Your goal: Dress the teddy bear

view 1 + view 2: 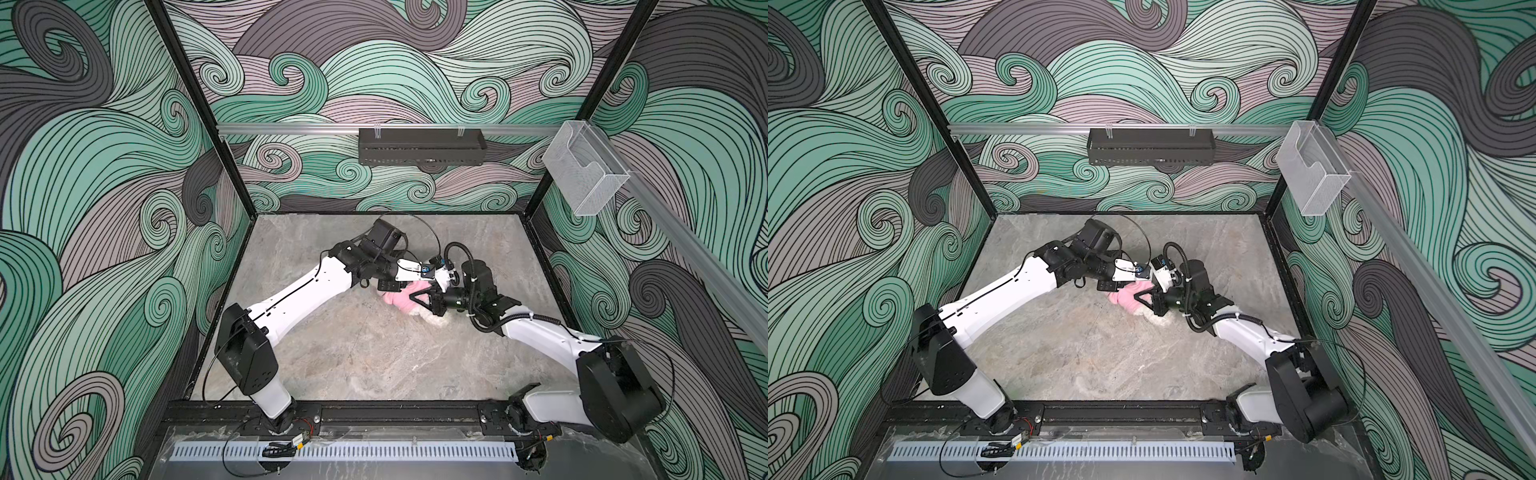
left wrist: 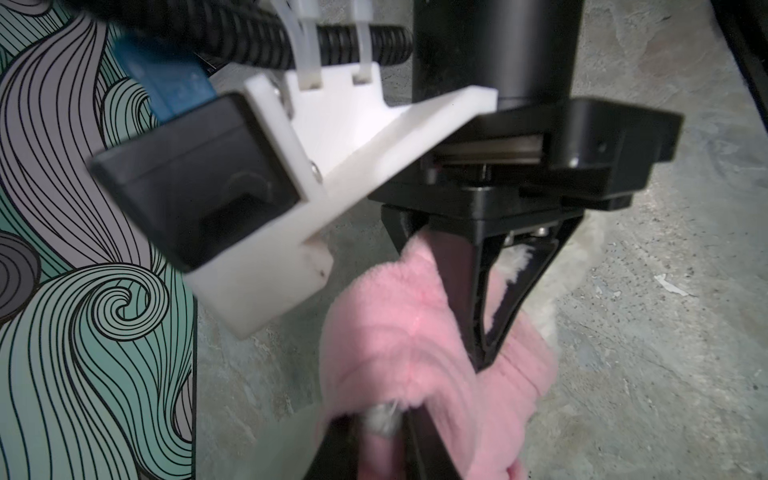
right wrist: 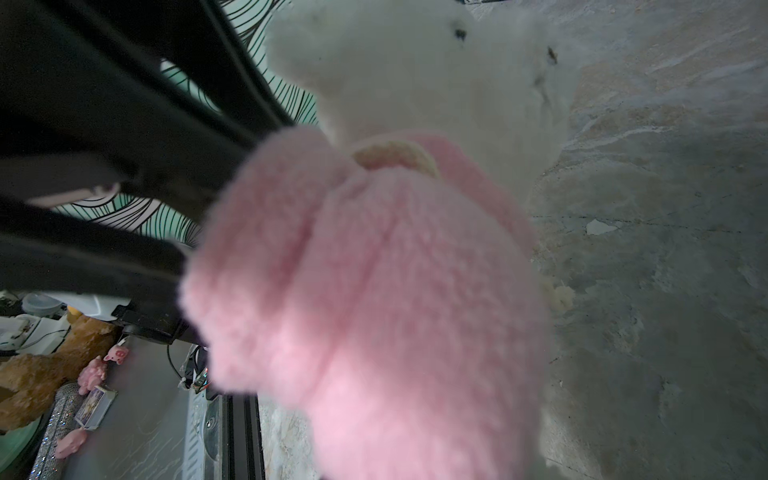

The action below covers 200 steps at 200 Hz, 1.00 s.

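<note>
Diagonally the teddy bear (image 1: 432, 319) lies, far-left to near-right; right fingers (image 2: 478, 316) clamp pink shirt (image 2: 395, 332), left fingers (image 2: 428, 453) unclear.

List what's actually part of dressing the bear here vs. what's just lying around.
In the job:
- teddy bear
- pink shirt, bunched below the bear's head
- left gripper, at the shirt
- right gripper, closed on the shirt

Just around:
- black wall tray
- clear plastic holder
- pale scrap on the table
</note>
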{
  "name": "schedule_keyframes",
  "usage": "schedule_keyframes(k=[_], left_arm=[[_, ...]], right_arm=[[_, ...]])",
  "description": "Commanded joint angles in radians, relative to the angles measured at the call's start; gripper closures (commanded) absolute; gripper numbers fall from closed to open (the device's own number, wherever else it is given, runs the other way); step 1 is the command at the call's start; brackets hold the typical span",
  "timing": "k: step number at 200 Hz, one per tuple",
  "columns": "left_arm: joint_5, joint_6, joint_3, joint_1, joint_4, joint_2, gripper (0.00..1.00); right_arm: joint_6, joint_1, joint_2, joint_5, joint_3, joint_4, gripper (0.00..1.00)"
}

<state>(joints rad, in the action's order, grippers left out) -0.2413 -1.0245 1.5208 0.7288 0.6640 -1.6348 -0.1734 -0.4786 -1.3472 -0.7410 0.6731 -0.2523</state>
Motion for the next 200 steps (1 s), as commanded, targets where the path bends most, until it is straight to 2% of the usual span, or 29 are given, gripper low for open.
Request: schedule_keyframes(k=[1,33,66,99,130,159,200], left_arm=[[0.019,0.0,0.01,-0.004,0.004,-0.044,0.75],[-0.039,0.04,0.08,-0.01,0.113,-0.116,0.73],[-0.113,0.111,0.183,-0.025,0.259,-0.189,0.67],[-0.195,0.156,0.214,-0.041,0.319,-0.211,0.61],[-0.221,0.189,0.226,-0.047,0.358,-0.236,0.54],[-0.288,0.221,0.202,-0.057,0.342,-0.232,0.47],[-0.315,0.217,0.173,-0.078,0.378,-0.227,0.44]], right_arm=[[-0.004,-0.006,0.012,-0.12,0.02,-0.212,1.0],[0.01,-0.008,0.037,-0.152,-0.017,-0.385,1.0],[0.216,-0.03,0.102,-0.112,-0.007,-0.254,1.0],[0.286,-0.038,0.128,-0.072,-0.033,-0.257,1.0],[0.302,-0.045,0.143,-0.069,-0.035,-0.274,1.0],[0.281,-0.045,0.149,-0.054,-0.048,-0.341,1.0],[0.272,-0.043,0.173,-0.01,-0.07,-0.404,1.0]])
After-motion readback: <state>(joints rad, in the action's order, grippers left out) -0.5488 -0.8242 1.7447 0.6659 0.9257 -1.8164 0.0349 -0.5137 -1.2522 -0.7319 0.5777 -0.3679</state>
